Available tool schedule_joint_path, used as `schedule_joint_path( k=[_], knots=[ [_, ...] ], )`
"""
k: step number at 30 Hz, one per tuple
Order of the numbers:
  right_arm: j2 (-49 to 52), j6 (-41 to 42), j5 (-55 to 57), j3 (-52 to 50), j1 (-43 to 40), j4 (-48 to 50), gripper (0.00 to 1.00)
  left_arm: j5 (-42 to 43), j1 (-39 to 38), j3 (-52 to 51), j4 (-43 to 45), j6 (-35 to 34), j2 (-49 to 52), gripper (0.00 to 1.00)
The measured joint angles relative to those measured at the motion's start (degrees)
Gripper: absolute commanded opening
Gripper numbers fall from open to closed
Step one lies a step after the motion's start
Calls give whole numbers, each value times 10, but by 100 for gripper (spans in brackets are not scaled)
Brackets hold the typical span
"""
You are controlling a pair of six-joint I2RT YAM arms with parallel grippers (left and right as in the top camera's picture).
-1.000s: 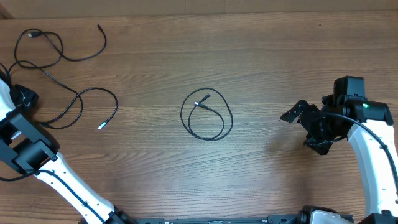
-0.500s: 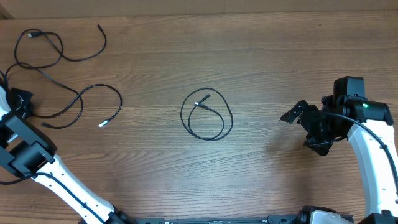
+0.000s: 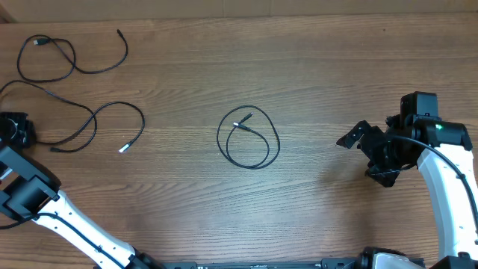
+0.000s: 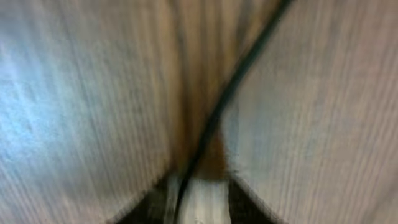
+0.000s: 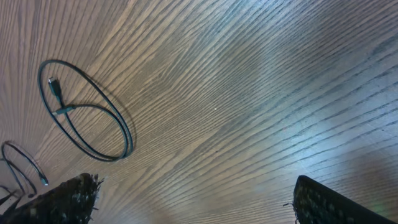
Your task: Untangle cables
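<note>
If you look down from above, you see three black cables on the table (image 3: 321, 67), and none of them touches another. The middle cable (image 3: 240, 123) lies in one round loop in the center of the frame, with a silver tip inside the loop. The top cable (image 3: 95, 72) sits in the upper left corner, with a loop and a loose tail. Just below it, the long cable (image 3: 124, 149) bends across the left side and ends in a silver tip. Its other end is a black tip on the table, just right of the left jaws.

Your left arm (image 3: 16, 128) is at the left edge, close to the long cable, and is partly cut off. From above you can see its jaws. The left wrist view is very blurry. There, a blurry cable (image 4: 217, 118) runs from the top right down to the bottom middle, between two dark shapes. You cannot tell which cable it is, or if the left jaws are holding it.

Your right arm (image 3: 441, 172) is on the right side, well apart from every cable. The right jaws are wide. In the right wrist view the two fingers (image 5: 68, 199) sit in the bottom corners, with only bare table between them.
</note>
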Motion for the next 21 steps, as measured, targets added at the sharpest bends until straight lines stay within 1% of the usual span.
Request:
schedule_joint_path(
  k=[2, 3, 4, 6, 9, 14, 17, 19, 21],
  knots=[
    [0, 0, 0, 0, 0, -2, 100, 0, -1, 7, -4, 8, 0, 59],
    [0, 0, 0, 0, 0, -2, 100, -2, -2, 10, -15, 10, 1, 67],
    [0, 0, 0, 0, 0, -2, 100, -9, -2, 15, -29, 14, 2, 73],
    [0, 0, 0, 0, 0, -2, 100, -28, -2, 31, -60, 21, 7, 81],
    [0, 0, 0, 0, 0, 0, 100, -60, -2, 76, -104, 25, 19, 84],
    [0, 0, 0, 0, 0, 7, 100, -70, -4, 173, -163, 26, 22, 86],
    [0, 0, 0, 0, 0, 6, 100, -36, -12, 226, -183, 48, 22, 89],
    [0, 0, 1, 0, 0, 6, 100, 16, -24, 257, -185, 79, 22, 92],
    [0, 0, 1, 0, 0, 7, 100, 70, -41, 274, -186, 113, 22, 92]
  ],
)
